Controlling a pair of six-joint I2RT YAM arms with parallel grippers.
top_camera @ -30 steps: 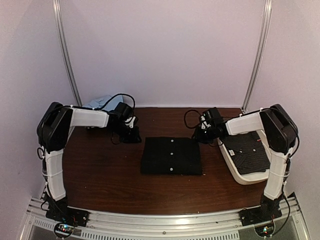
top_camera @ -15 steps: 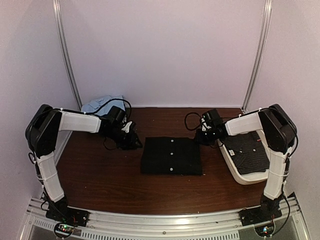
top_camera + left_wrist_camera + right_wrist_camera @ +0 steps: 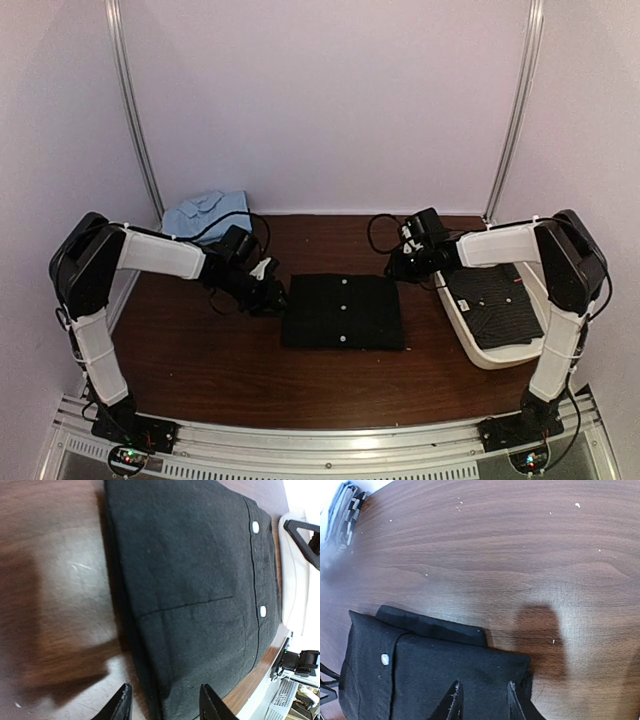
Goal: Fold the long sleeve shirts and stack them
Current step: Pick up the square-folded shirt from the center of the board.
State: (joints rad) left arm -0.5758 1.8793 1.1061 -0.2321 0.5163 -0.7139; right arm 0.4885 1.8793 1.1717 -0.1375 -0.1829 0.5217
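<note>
Top external: folded black shirt on bench; dotted shirt in white tray, right; blue cloth far left, cable-crossed; left end effector and right end effector parted, empty.

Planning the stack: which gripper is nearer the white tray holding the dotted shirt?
Right. The right gripper sits just left of the white tray, at the black shirt's right corner; the left gripper is across that shirt, at its left edge.
</note>
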